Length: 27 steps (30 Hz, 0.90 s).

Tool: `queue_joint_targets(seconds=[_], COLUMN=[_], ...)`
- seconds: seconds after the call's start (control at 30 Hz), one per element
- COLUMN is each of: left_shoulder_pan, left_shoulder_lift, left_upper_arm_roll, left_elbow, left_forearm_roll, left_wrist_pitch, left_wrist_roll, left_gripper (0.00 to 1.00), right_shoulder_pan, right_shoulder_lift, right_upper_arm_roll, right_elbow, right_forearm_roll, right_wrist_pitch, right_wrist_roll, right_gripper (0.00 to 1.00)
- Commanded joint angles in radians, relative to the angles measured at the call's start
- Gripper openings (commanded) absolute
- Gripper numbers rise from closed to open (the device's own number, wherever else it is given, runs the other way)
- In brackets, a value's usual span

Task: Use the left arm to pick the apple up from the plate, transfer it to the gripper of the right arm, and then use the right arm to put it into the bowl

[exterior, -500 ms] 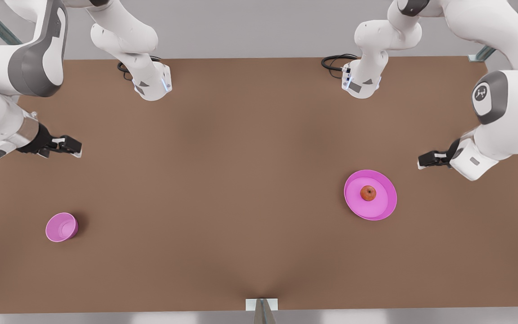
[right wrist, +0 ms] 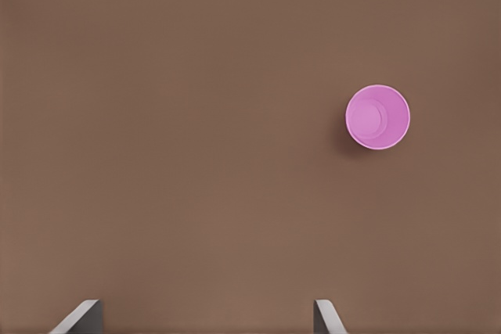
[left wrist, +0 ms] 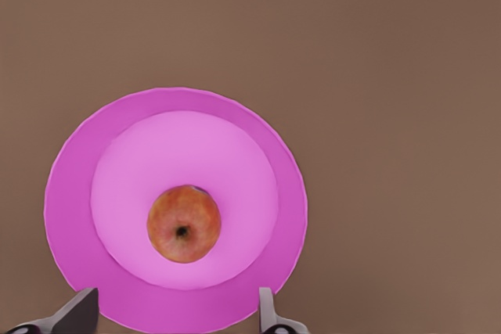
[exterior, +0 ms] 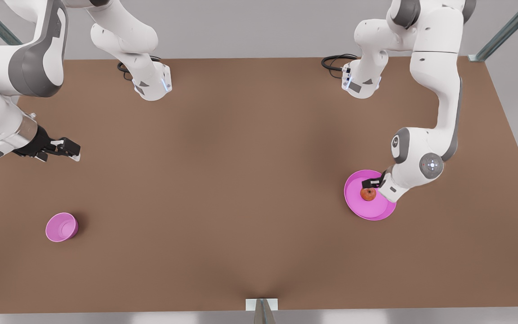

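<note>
A small red-orange apple point(exterior: 368, 194) lies in the middle of the magenta plate point(exterior: 359, 211) at the front view's right. My left gripper point(exterior: 372, 185) hangs just above the apple, over the plate's far side. In the left wrist view the apple point(left wrist: 184, 224) sits on the plate point(left wrist: 66, 193) with the left gripper point(left wrist: 172, 315) open and its fingertips point(left wrist: 78, 314) spread wider than the fruit. The small pink bowl point(exterior: 61, 227) stands at the front view's left. My right gripper point(exterior: 68, 148) waits open, behind the bowl. The right wrist view looks down at the bowl point(right wrist: 378, 117) from afar.
Both arm bases point(exterior: 151, 83) stand at the far edge of the brown table point(exterior: 241, 180), with a black cable beside each. A small white bracket point(exterior: 261, 305) sits at the near edge. Bare tabletop stretches between bowl and plate.
The left arm has swung in from beyond the plate's far right and come down over the apple. The right gripper has barely shifted.
</note>
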Motion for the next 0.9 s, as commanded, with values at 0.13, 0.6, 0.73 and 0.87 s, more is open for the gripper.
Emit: queue_joint_targets(seconds=[0.13, 0.6, 0.73, 0.87], left_shoulder_pan=[-0.005, -0.002, -0.002, -0.002], left_shoulder_lift=[0.031, 0.163, 0.168, 0.174], left_upper_arm_roll=[0.0, 0.002, 0.002, 0.002], left_elbow=[-0.088, -0.102, -0.103, -0.102], left_forearm_roll=[-0.002, 0.018, 0.018, 0.02], left_wrist_pitch=[0.31, 0.352, 0.352, 0.353], left_wrist_roll=[-0.158, -0.149, -0.149, -0.149], left_gripper=[1.0, 1.0, 0.8, 0.78], right_shoulder_pan=[-0.001, -0.001, -0.001, -0.002], right_shoulder_lift=[-0.001, 0.001, 0.001, 0.001], right_upper_arm_roll=[-0.001, -0.001, -0.001, -0.001], right_elbow=[0.001, 0.001, 0.001, 0.001], right_forearm_roll=[0.001, 0.001, 0.001, 0.001], right_wrist_pitch=[0.003, 0.003, 0.003, 0.003], right_wrist_roll=[-0.004, -0.006, -0.006, -0.007], right_gripper=[1.0, 1.0, 1.0, 1.0])
